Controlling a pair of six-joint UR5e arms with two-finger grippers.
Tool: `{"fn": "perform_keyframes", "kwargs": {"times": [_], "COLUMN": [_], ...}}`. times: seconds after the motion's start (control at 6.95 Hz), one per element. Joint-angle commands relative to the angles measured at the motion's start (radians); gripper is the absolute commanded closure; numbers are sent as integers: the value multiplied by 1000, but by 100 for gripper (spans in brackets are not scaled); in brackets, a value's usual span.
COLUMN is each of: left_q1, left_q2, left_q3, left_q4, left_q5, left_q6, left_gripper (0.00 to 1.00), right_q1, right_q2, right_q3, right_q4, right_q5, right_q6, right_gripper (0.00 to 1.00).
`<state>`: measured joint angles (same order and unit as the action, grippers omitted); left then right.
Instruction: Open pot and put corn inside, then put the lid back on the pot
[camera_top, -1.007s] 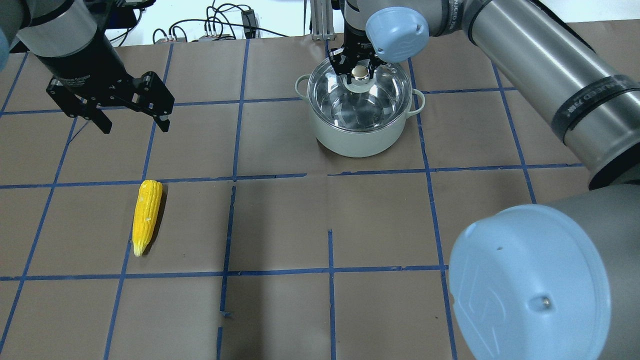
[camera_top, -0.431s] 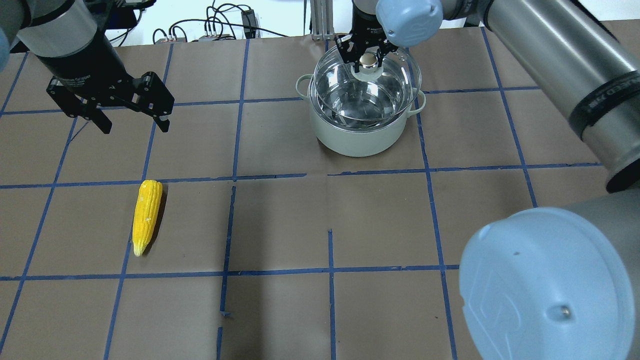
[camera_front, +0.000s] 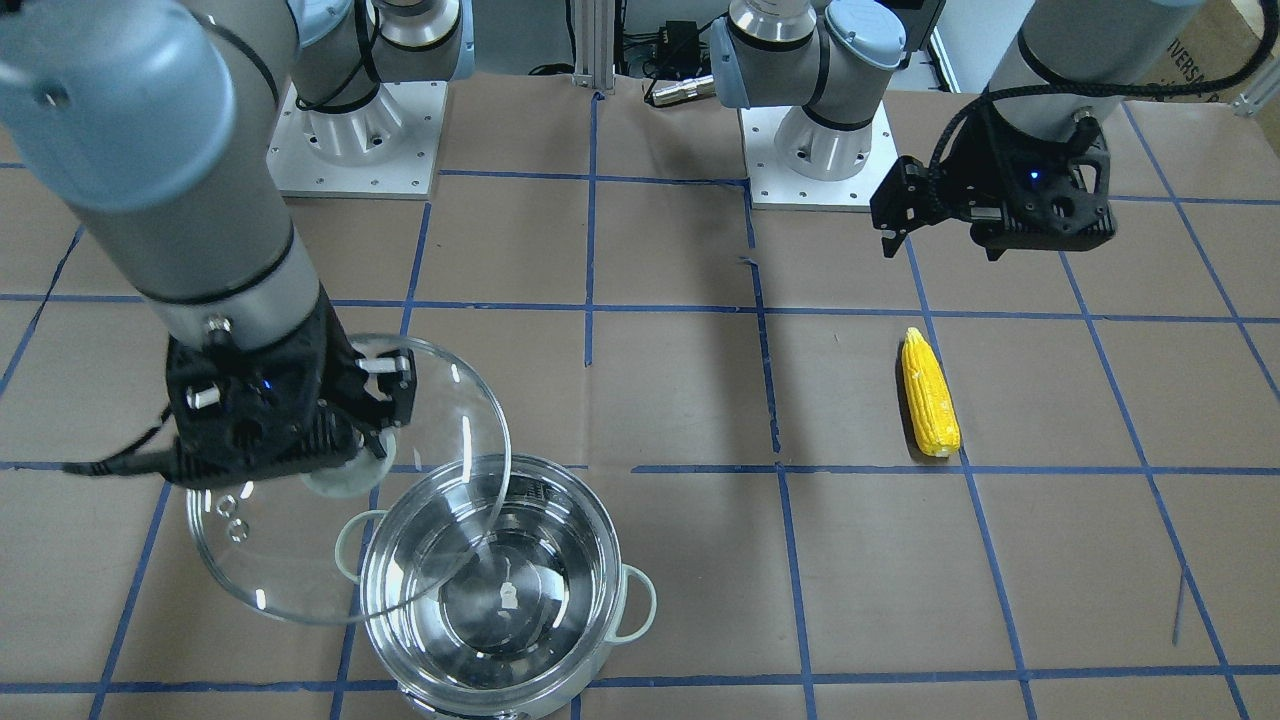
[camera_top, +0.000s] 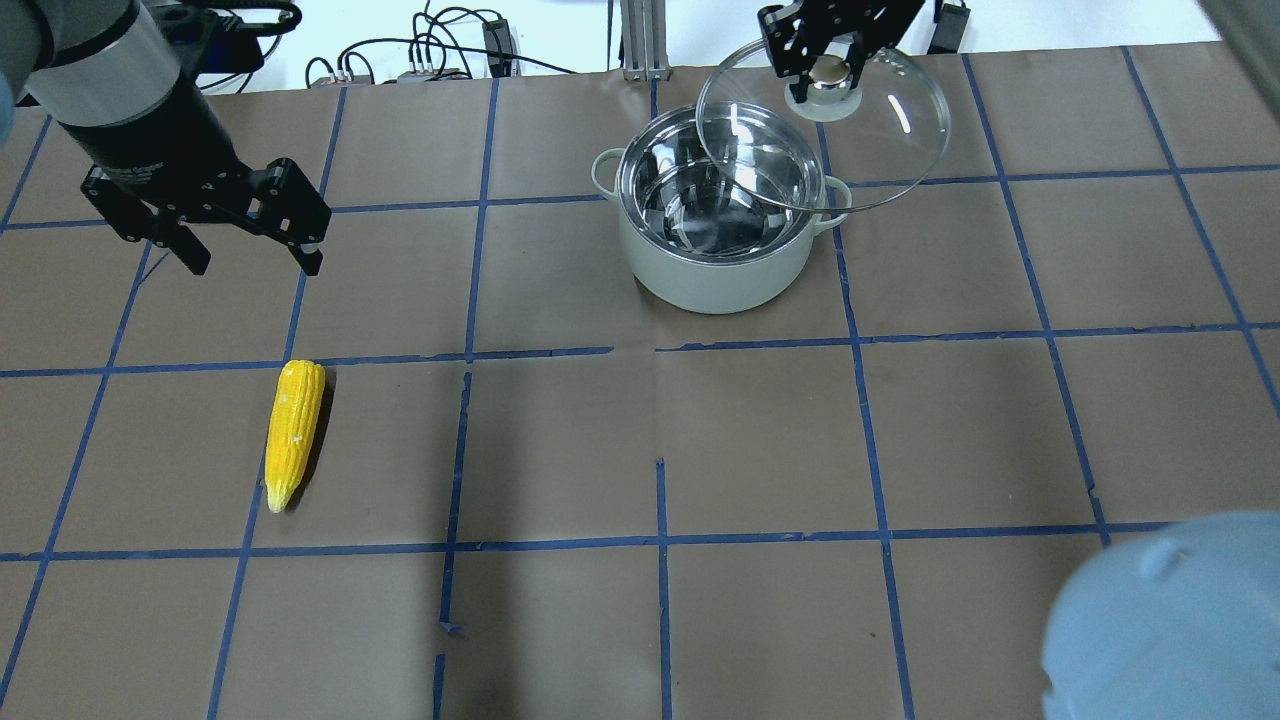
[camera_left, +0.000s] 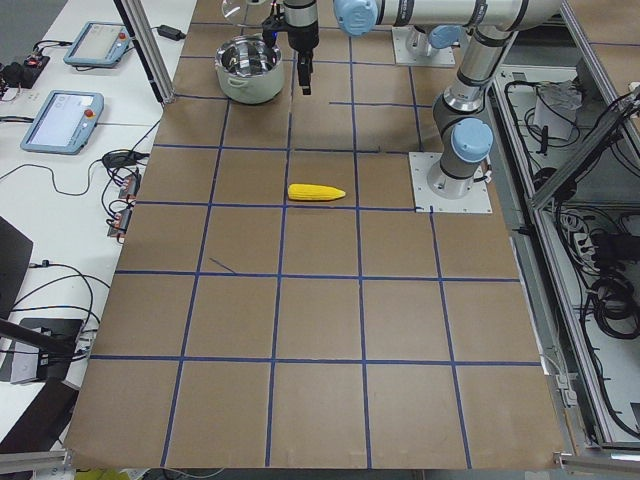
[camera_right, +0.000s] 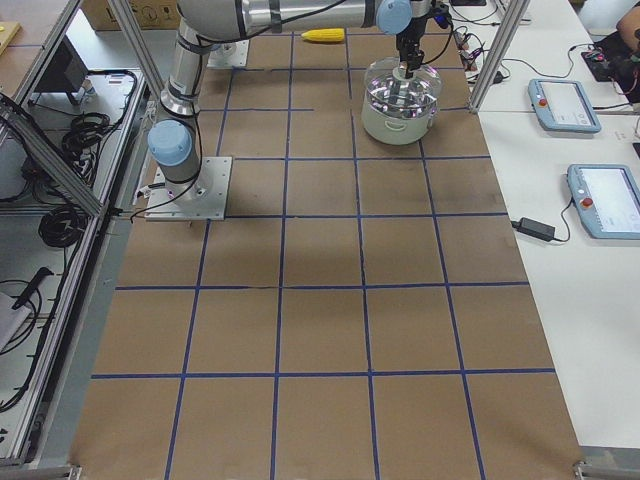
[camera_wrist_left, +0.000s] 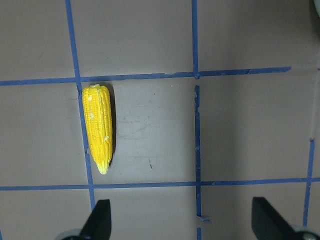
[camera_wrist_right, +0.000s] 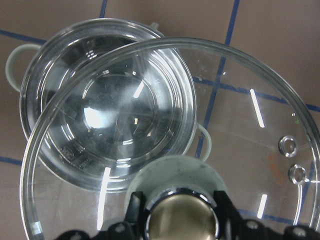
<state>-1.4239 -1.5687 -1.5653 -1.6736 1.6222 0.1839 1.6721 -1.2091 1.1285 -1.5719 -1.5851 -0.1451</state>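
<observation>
The shiny steel pot (camera_top: 715, 215) with pale handles stands open at the back middle of the table; it also shows in the front view (camera_front: 500, 590) and the right wrist view (camera_wrist_right: 107, 102). My right gripper (camera_top: 828, 70) is shut on the knob of the clear glass lid (camera_top: 880, 130) and holds it in the air, above and to the right of the pot, overlapping its rim (camera_front: 300, 570). The yellow corn (camera_top: 292, 430) lies on the table at the left, also seen in the left wrist view (camera_wrist_left: 98, 125). My left gripper (camera_top: 245, 255) hangs open and empty above the table, behind the corn.
Brown paper with blue tape lines covers the table (camera_top: 660, 450). Cables and an aluminium post (camera_top: 640, 40) sit along the far edge. The right arm's blue elbow cap (camera_top: 1170, 620) fills the near right corner. Both arm bases (camera_front: 810, 140) stand at the robot's side.
My right gripper has lifted the lid off the pot and carried it up and to the right. My left gripper has shifted slightly left. The corn has not moved.
</observation>
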Motion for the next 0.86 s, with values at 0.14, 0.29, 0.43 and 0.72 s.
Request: {"fn": "perform_keyframes", "kwargs": {"times": [0.14,0.29,0.43,0.72], "left_q1": [158,196,229,230], "left_q2": [-62,-101,-164,-285], "left_q3": [-230,-319,-381,-400], "left_q4": [282,417,555,676], "left_q5": [1,-1,-4,-11], "left_q6": [233,299,324,368], "left_gripper": [0,0,0,0], "right_q1": [-14,-15,-15,-14], "right_q2": [-371,-404,-388,-362], "right_q3": [324,370,366,363], "right_q4": [50,21,20,30], "right_q5": [13,14,10,8], "right_q6": [-27,-24,-18,-5], "right_gripper": [92,92,92,92]}}
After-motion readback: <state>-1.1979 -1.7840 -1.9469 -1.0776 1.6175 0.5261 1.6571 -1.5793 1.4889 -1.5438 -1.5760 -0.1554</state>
